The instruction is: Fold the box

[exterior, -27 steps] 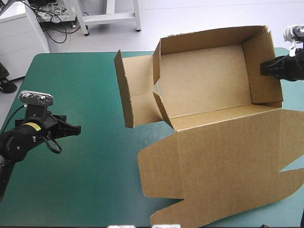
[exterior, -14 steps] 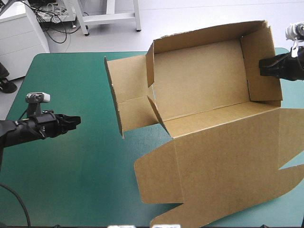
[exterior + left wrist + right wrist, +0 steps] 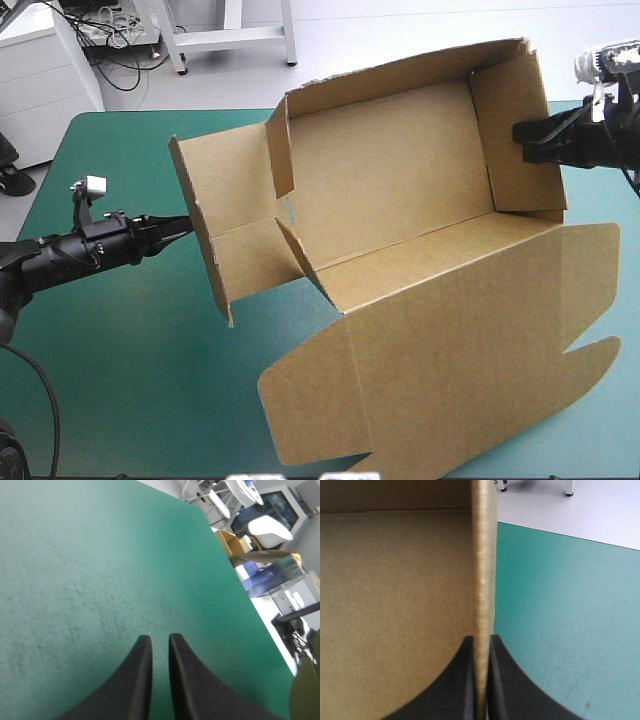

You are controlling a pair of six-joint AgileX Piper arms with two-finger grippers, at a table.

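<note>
The brown box [image 3: 390,190] stands as an open tray with its walls raised. Its lid [image 3: 460,350] lies flat toward the table's front edge. My right gripper [image 3: 522,137] is shut on the box's right end wall [image 3: 515,120]; in the right wrist view the wall's edge [image 3: 484,575] runs up from between the black fingers [image 3: 466,680]. A side flap [image 3: 225,225] sticks out from the box's left end. The tip of my left gripper [image 3: 184,227] is right at that flap, slightly open. The left wrist view shows this gripper [image 3: 160,645] over the bare teal-green cover, holding nothing.
The teal-green table [image 3: 130,350] shows bare cover at the left and front left. The box's far wall reaches past the table's far edge. The lid's corner lies near the front right edge.
The box has slid left and turned a little, carried by my right gripper. My left arm has stretched out rightward, and its tip now reaches the side flap.
</note>
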